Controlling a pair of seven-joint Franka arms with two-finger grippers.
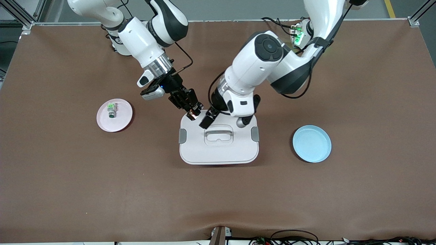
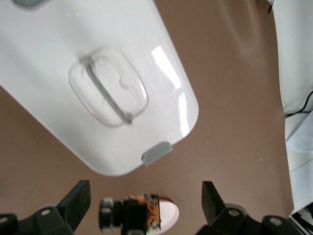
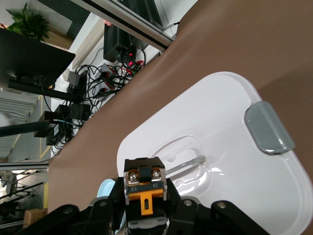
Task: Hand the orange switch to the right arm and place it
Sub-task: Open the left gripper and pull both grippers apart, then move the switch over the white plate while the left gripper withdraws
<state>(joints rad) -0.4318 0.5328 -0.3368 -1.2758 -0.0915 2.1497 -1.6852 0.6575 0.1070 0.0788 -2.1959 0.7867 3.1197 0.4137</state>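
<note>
Orange switch (image 3: 143, 193) is sitting clamped between the right gripper (image 1: 192, 114) fingers (image 3: 172, 198), orange section facing the right wrist camera, screw terminals above it. The right gripper is grasping the switch, up in the air over the edge of the white lidded container (image 1: 219, 149) that lies toward the robots' bases.

Left gripper (image 1: 208, 119) is hanging just beside the right one, also over that container edge. Its jaws are standing wide and released, holding nothing. In the left wrist view the orange switch (image 2: 139, 213) is showing in the gap between the two left fingers (image 2: 78, 200), apart from both, black cylindrical end pointing toward one finger.

Right arm (image 1: 143, 41) is reaching down from its base toward the table's middle, forearm slanting, wrist tipped so the gripper is pointing at the container. Left arm (image 1: 265, 64) is bending at the elbow and angling down from its own end, wrist pitched toward the right gripper.

Container lid has a recessed handle (image 1: 219, 133) and grey latches (image 1: 183, 135) at both ends.

Pink plate (image 1: 114, 115) toward the right arm's end is carrying a grey-and-green small switch (image 1: 111, 110). Blue plate (image 1: 312, 143) is lying toward the left arm's end.
</note>
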